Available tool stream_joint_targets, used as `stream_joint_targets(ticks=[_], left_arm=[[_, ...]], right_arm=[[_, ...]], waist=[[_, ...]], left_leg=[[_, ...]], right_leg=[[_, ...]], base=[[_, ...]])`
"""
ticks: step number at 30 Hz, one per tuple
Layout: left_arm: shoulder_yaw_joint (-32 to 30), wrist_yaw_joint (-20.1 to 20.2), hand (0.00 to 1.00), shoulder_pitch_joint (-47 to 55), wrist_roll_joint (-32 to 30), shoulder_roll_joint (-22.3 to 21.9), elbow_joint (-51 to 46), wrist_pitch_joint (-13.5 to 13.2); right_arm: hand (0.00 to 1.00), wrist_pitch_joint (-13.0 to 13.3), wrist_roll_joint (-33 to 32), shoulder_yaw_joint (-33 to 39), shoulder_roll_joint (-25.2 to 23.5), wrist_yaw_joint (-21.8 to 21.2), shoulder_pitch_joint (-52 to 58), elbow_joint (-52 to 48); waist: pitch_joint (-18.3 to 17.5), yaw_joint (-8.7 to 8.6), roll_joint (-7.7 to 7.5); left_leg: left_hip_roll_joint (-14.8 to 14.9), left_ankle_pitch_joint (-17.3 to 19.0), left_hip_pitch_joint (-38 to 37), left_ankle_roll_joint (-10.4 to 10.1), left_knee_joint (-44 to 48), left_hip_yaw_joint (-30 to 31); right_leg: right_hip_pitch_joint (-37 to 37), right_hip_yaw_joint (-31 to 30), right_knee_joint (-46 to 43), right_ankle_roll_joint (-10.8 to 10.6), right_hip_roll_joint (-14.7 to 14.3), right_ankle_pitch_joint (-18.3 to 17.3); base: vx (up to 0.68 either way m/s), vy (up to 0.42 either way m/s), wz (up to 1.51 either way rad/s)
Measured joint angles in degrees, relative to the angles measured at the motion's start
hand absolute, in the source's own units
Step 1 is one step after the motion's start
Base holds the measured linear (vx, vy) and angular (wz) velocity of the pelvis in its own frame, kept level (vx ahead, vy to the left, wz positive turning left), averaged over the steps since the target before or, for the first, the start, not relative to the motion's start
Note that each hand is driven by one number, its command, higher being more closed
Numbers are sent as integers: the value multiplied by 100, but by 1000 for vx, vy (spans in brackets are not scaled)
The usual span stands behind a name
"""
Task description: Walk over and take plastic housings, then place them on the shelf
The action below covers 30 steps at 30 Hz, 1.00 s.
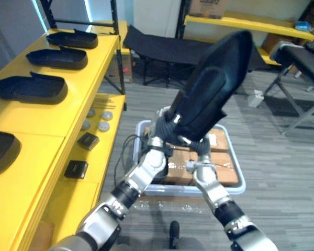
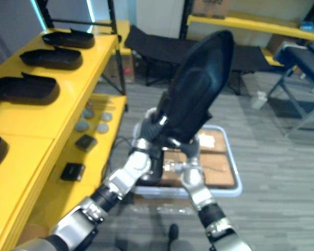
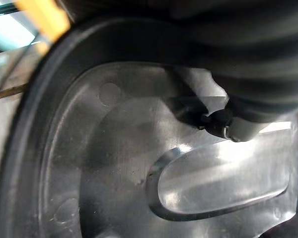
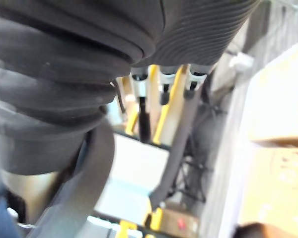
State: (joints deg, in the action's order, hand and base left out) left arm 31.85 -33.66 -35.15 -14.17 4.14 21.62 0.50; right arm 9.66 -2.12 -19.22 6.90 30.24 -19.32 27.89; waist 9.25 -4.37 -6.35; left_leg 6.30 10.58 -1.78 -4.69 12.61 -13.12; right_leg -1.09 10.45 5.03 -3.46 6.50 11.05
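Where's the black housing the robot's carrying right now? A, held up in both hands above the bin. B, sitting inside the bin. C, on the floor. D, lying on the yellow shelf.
A: the housing is raised between the left hand and the right hand, above the bin.

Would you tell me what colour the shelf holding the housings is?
A bright yellow shelf, clearest in the left eye view.
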Motion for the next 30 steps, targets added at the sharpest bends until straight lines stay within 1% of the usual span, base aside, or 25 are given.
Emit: stream_joint_targets(ticks=[2,5,8,9,10,12,13,15,16,18,19,20,22,23,25,27,28,29,30], left_arm=[[-20,-118,100,-55,-321,30,0,253],[-49,-245,100,-134,-720,91,1,512],[-221,-319,100,-170,-888,119,28,656],[-316,-393,100,-199,-913,172,64,742],[-480,-429,100,-225,-940,222,179,784],[-717,-481,100,-259,-940,288,441,846],[-881,-548,100,-258,-936,402,624,868],[-1091,-612,100,-255,-935,474,863,878],[-1275,-646,100,-245,-935,534,1016,876],[-1520,-760,100,-207,-937,686,1166,854],[-1735,-879,100,-121,-937,834,1235,792],[-1869,-924,100,-68,-934,930,1307,742],[-2019,-1000,100,-33,-932,975,1427,687],[-2445,-1243,100,249,-779,1126,1555,315],[-2621,-1350,100,379,-256,1131,1556,-16],[-2710,-1372,100,392,-14,1130,1560,-167],[-2728,-1374,100,404,39,1118,1543,-196],[-2843,-1352,100,586,201,1068,1280,-369],[-2920,-1232,100,968,743,970,803,-961]], right_arm=[[0,123,-70,-2,0,-182,98,-31],[0,192,-195,15,15,-381,195,-208],[0,205,-251,18,82,-443,402,-516],[0,250,-303,41,119,-487,518,-686],[0,298,-379,113,161,-539,628,-898],[0,337,-407,324,230,-567,797,-1280],[0,404,-408,469,302,-596,881,-1476],[0,452,-444,636,419,-658,1022,-1712],[0,518,-514,779,508,-685,1147,-1872],[0,553,-643,960,619,-772,1301,-2077],[0,585,-688,1088,675,-821,1374,-2158],[0,643,-793,1185,706,-895,1479,-2258],[0,678,-842,1269,754,-936,1568,-2331],[0,739,-1093,1602,887,-1026,1816,-2360],[0,801,-1355,1772,889,-1023,1929,-2359],[0,808,-1477,1890,880,-1028,2005,-2357],[0,818,-1517,1936,869,-1029,2052,-2356],[0,859,-1530,2104,770,-1038,2161,-2337],[0,969,-1567,2356,591,-1067,2310,-2311]], waist=[[1,-86,1],[5,-116,8],[23,-194,38],[30,-236,47],[39,-267,61],[54,-276,85],[64,-279,100],[77,-294,120],[82,-304,128],[85,-354,133],[88,-416,138],[95,-425,148],[107,-426,168],[185,-443,294],[220,-444,352],[227,-442,368],[223,-440,375],[214,-448,394],[212,-460,428]], left_leg=[[14,8,3,-10,-4,-13],[34,37,4,-18,-3,-143],[45,58,-1,-24,0,-161],[48,60,-1,-27,-3,-166],[49,67,-2,-26,-3,-177],[47,77,-2,-23,-2,-211],[46,83,-1,-16,-2,-259],[41,86,-2,-12,-2,-274],[40,87,-3,-10,-2,-278],[40,88,-5,-9,-2,-283],[38,92,-9,-5,0,-294],[38,99,-12,-3,2,-309],[38,114,-14,-4,16,-325],[50,172,0,3,99,-351],[54,178,0,0,98,-353],[59,179,7,-2,95,-360],[61,179,7,-3,93,-360],[64,181,6,-6,86,-360],[65,183,4,-7,76,-360]], right_leg=[[-16,-15,0,3,-15,-2],[-96,-141,0,2,-43,1],[-101,-164,0,2,-58,1],[-109,-171,-1,2,-63,1],[-119,-191,-1,2,-69,1],[-148,-261,-1,0,-74,7],[-176,-288,-2,-3,-76,19],[-184,-303,-12,-7,-74,25],[-186,-307,-23,-8,-75,26],[-186,-318,-33,-9,-75,29],[-187,-347,-31,-10,-75,34],[-193,-391,-25,-12,-79,42],[-195,-414,-4,-15,-81,47],[-194,-447,0,-15,-85,47],[-197,-449,0,-14,-90,46],[-209,-454,-2,-11,-99,44],[-209,-454,-5,-9,-101,42],[-209,-454,-38,-5,-106,40],[-212,-455,-49,-5,-108,39]], base=[[25,-4,-4],[21,5,-19],[27,5,-8],[26,3,-5],[21,3,-6],[8,7,-14],[2,10,-17],[5,7,-7],[0,0,0],[0,0,0],[-6,7,-4],[-11,8,-6],[-17,13,-8],[-10,19,-8],[-1,8,-3],[0,0,0],[0,0,0],[44,3,-1],[56,7,-1]])
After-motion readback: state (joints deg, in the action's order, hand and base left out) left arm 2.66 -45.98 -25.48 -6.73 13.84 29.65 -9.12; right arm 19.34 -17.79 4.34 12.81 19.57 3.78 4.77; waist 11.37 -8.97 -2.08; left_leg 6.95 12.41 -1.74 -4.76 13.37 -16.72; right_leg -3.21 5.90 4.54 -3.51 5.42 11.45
